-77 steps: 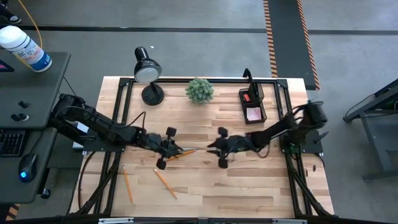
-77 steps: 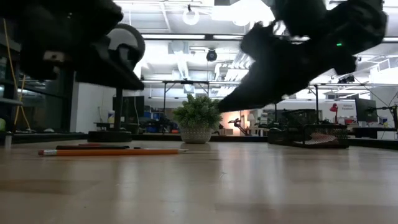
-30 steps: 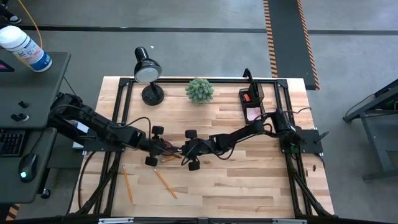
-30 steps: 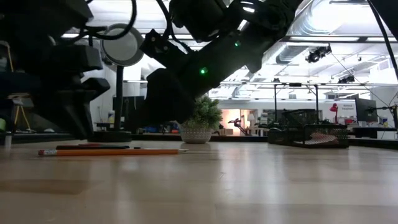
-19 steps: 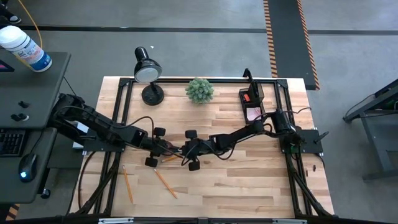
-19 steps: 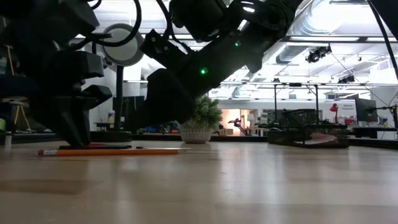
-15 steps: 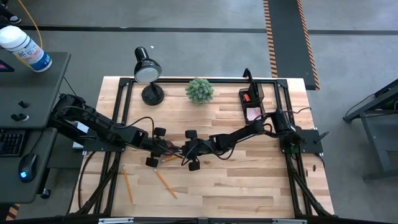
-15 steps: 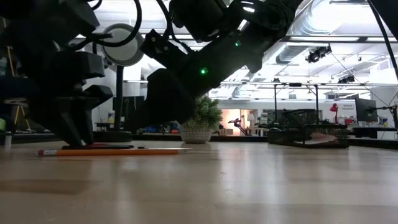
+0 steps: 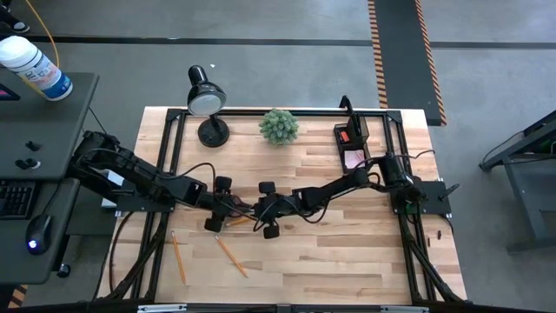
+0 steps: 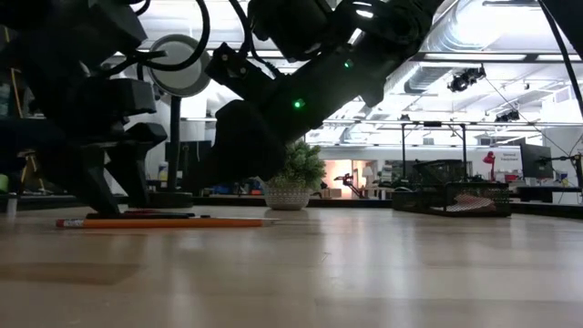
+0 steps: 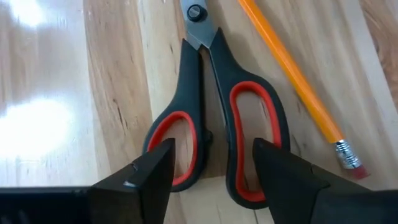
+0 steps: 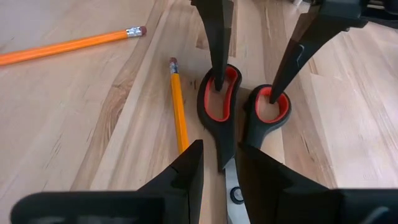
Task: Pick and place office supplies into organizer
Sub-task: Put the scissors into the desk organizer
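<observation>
The scissors, black with red-lined handle loops, lie flat on the wooden table beside an orange pencil. My left gripper is open above the handles, one fingertip down in each loop. My right gripper comes from the opposite side. Its fingers stand a narrow gap apart over the scissors' pivot and blades. In the high view both grippers meet at mid-table, left and right. The black mesh organizer stands at the far right. My left gripper has one fingertip inside one handle loop of the scissors and the other fingertip inside the second loop. The fingers slant down from above. The scissors lie flat on the table. Whether the tips press on the loops' rims I cannot tell. My right gripper straddles the scissors' blade end near the pivot; its own fingers hide the spot, and I cannot tell whether it touches.
Two more orange pencils lie near the front left, and another lies close to the scissors. A black desk lamp and a small green plant stand along the far edge.
My left gripper has opened. Its fingertips stood close together a second ago and now stand apart, down at the scissors' handles.
</observation>
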